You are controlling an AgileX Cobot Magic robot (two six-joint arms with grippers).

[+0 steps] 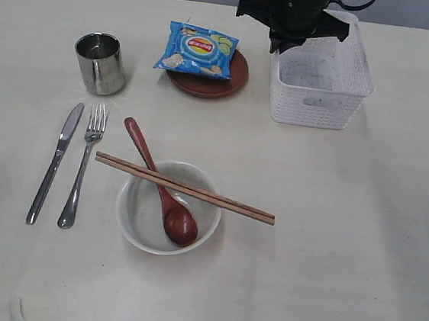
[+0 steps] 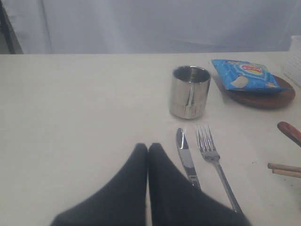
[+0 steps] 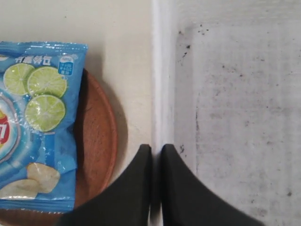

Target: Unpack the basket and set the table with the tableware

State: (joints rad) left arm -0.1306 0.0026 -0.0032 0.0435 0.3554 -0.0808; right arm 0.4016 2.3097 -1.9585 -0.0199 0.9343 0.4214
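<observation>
Exterior camera sits high, angled steeply down over the whole table. Left wrist camera rides low, facing almost level across the tabletop — cup, knife and fork close ahead, all shared with the exterior. Right wrist camera stares straight down, very close, over the basket rim — the chips bag on its plate appears in all three.
</observation>
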